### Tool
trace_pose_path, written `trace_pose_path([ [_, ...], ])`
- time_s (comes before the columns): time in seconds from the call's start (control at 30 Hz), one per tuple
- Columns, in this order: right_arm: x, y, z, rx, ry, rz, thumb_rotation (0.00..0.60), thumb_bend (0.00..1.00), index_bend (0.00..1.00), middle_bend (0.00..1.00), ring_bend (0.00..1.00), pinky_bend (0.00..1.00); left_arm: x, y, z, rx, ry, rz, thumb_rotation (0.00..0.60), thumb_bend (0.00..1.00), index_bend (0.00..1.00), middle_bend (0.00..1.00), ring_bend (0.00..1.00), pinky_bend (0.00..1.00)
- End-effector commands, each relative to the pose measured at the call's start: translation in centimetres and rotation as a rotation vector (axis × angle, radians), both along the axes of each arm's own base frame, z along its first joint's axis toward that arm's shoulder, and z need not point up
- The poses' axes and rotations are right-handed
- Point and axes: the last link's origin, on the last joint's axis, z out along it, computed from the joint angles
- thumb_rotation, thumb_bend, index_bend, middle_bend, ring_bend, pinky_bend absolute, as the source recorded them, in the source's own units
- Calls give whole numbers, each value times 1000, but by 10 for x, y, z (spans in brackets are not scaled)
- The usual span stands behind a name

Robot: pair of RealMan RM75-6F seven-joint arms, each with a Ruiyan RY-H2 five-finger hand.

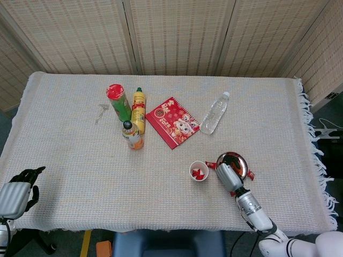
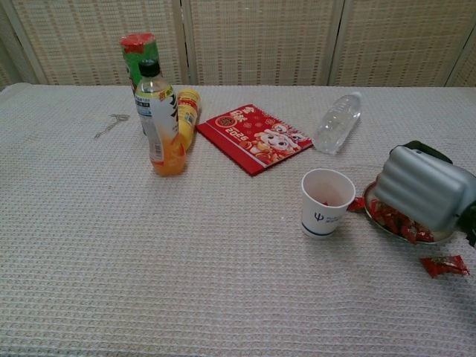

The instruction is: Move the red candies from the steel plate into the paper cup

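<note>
A: What does only the head view show?
B: The left hand (image 1: 16, 194), empty, fingers loosely curled, off the table's near left corner.
A: The right hand (image 2: 424, 195)?
B: Above the plate (image 2: 372, 213) of candies (image 2: 398, 220); grip hidden. The cup (image 1: 199, 171) beside it holds some.

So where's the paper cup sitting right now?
In the head view the paper cup stands at the table's near right, just left of the steel plate, with the right hand beside it.
</note>
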Motion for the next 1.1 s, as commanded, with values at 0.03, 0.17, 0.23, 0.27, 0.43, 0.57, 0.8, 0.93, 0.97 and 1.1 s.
trace_pose_path([
  [0.03, 9, -3, 10, -22, -28, 22, 600, 749, 1000, 871, 581, 881, 0, 0, 0, 0, 2, 0, 600, 748, 146, 231, 178, 330],
  [0.17, 14, -4, 13, -28, -42, 29, 600, 748, 1000, 870, 581, 881, 0, 0, -1, -1, 1, -1, 600, 747, 146, 231, 178, 331],
  [0.23, 36, -5, 19, -40, -112, 68, 600, 748, 1000, 870, 581, 881, 0, 0, -1, -2, 3, -1, 600, 747, 145, 230, 178, 331],
  [0.27, 43, -4, 21, -35, -132, 75, 600, 748, 1000, 870, 581, 881, 0, 0, -1, -2, 3, 0, 600, 747, 145, 230, 178, 332],
  [0.43, 72, 0, 25, -10, -217, 95, 600, 749, 1000, 871, 581, 881, 0, 0, -1, -2, 4, -1, 600, 748, 146, 230, 178, 331],
  [0.57, 91, 4, 25, 18, -281, 103, 600, 748, 1000, 870, 581, 881, 0, 0, 0, 1, 2, -1, 600, 748, 146, 230, 178, 331],
  [0.8, 104, 10, 10, 85, -329, 74, 600, 749, 1000, 871, 581, 881, 0, 0, -1, -3, 3, -2, 600, 747, 146, 230, 178, 331],
  [0.93, 106, 9, 0, 111, -349, 62, 600, 749, 1000, 870, 581, 881, -1, 0, 0, -2, 1, 1, 600, 747, 146, 230, 178, 331],
  [0.97, 107, 9, -3, 118, -359, 57, 600, 749, 1000, 870, 581, 881, -1, 0, 0, -1, 1, 1, 600, 747, 146, 230, 178, 331],
  [1.1, 109, 7, -6, 131, -388, 60, 600, 748, 999, 871, 581, 881, -1, 1, 2, 0, -2, 3, 600, 747, 145, 230, 178, 331],
])
